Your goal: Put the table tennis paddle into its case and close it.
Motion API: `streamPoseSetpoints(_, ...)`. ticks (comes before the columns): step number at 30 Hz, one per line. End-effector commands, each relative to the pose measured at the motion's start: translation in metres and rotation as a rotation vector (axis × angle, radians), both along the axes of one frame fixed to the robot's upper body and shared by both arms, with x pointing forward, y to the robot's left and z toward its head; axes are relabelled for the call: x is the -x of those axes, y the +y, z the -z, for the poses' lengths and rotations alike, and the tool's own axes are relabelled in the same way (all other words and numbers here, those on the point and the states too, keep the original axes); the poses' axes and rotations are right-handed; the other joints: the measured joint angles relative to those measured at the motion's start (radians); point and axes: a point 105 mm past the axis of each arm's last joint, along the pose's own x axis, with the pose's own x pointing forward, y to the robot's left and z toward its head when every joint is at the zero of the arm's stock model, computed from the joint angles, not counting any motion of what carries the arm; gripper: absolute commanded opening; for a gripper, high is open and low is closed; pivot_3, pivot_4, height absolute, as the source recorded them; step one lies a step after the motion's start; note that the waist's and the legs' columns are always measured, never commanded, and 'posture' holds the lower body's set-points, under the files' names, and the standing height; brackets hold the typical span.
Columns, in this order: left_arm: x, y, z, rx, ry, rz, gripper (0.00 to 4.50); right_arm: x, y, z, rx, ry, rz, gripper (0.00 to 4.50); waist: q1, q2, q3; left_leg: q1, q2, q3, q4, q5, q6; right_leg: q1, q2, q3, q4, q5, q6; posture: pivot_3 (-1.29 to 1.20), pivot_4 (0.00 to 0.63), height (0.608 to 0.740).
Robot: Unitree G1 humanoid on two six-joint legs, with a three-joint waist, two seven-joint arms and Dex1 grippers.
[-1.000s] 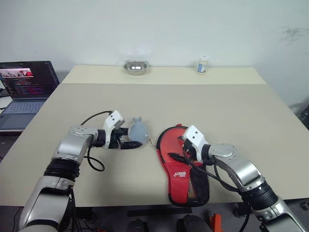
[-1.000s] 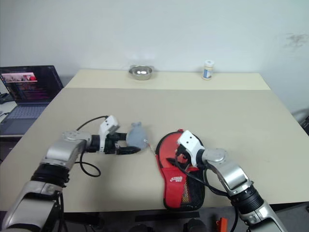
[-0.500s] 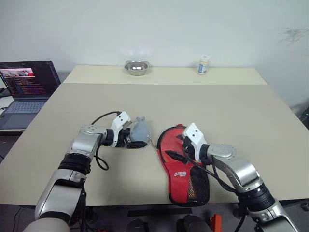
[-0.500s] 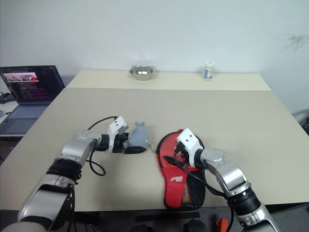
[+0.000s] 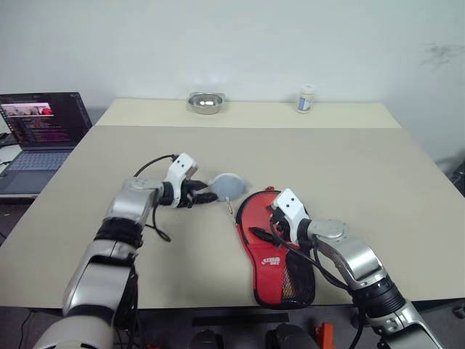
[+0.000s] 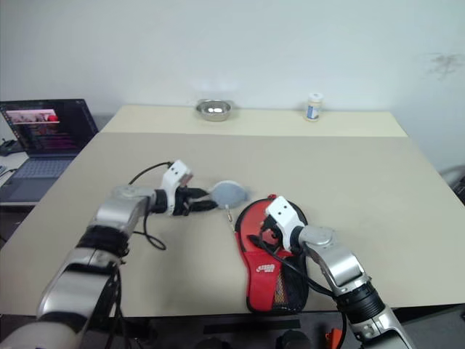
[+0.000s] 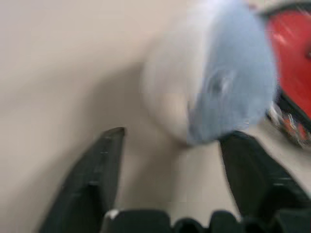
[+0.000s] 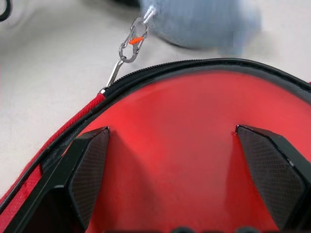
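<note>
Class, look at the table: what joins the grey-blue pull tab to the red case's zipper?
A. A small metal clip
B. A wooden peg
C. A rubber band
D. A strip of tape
A: a small metal clip links the grey-blue pull tab to the zipper of the case.

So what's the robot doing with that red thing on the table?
A humanoid robot is working on a red, paddle-shaped fabric case with a black mesh pocket, which lies flat on the beige table. Its right gripper sits open over the case's round end. Its left gripper, fingers apart, reaches at a soft grey-blue pouch joined to the case's zipper by a small metal clip. The zipper looks partly open; I can't tell if a paddle is inside.
</note>
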Motion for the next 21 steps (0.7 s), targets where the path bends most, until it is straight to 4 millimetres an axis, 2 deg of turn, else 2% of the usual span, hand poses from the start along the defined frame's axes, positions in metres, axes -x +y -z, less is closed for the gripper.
streamPoseSetpoints(1,-0.020,-0.014,-0.018,-0.070,-0.099,-0.007,1.74,0.003,0.000,0.016,0.023,0.058,0.008,4.50,0.000,0.000,0.000,0.000,0.000,0.000,0.000,0.000,0.000,0.000,0.000,0.000,0.000,0.000,0.000,0.00,0.150,0.740)
streamPoseSetpoints(5,-0.027,-0.026,-0.012,-0.132,-0.113,0.009,0.25,0.004,0.001,0.018,0.026,0.065,0.009,4.50,-0.006,-0.001,0.000,0.000,-0.001,0.002,-0.001,0.000,0.000,0.000,0.000,0.001,-0.001,0.000,0.000,0.00,0.150,0.740)
streamPoseSetpoints(6,-0.025,-0.029,-0.010,-0.137,-0.104,0.034,0.02,0.005,0.002,0.019,0.026,0.065,0.009,4.50,-0.006,-0.001,0.000,0.000,-0.001,0.002,-0.001,0.000,0.000,0.000,0.000,0.002,-0.001,0.000,0.000,0.00,0.150,0.740)
streamPoseSetpoints(8,-0.022,-0.031,-0.006,-0.147,-0.090,0.078,0.02,0.006,0.002,0.018,0.024,0.065,0.008,4.50,-0.007,-0.001,0.000,0.000,0.000,0.002,-0.001,0.000,0.000,-0.001,0.000,0.001,-0.001,0.000,0.000,0.00,0.150,0.740)
streamPoseSetpoints(12,-0.014,-0.003,0.000,-0.201,-0.085,0.098,0.02,0.008,0.003,0.018,0.019,0.067,0.013,4.50,-0.006,-0.001,0.000,0.000,0.001,0.001,-0.002,0.000,0.000,-0.001,0.002,0.000,0.000,0.000,0.000,0.00,0.150,0.740)
streamPoseSetpoints(15,-0.026,0.024,-0.023,-0.149,-0.188,-0.072,0.95,0.010,0.004,0.020,0.017,0.071,0.010,4.50,-0.006,-0.001,0.000,0.000,0.002,0.001,-0.002,0.000,0.000,-0.001,0.002,0.000,0.000,0.000,0.000,0.00,0.150,0.740)
streamPoseSetpoints(18,-0.031,0.032,-0.050,-0.003,-0.245,-0.151,2.02,0.011,0.006,0.020,0.015,0.072,0.005,4.50,-0.004,-0.001,-0.001,0.000,0.002,0.001,-0.002,0.000,0.000,-0.001,-0.001,0.000,-0.001,0.000,0.000,0.00,0.150,0.740)
streamPoseSetpoints(21,-0.028,0.040,-0.058,0.046,-0.261,-0.147,3.06,0.011,0.008,0.019,0.015,0.071,0.002,4.50,-0.003,-0.001,-0.001,0.000,0.000,0.001,-0.001,0.000,0.000,0.000,-0.002,0.000,-0.001,0.000,0.000,0.00,0.150,0.740)
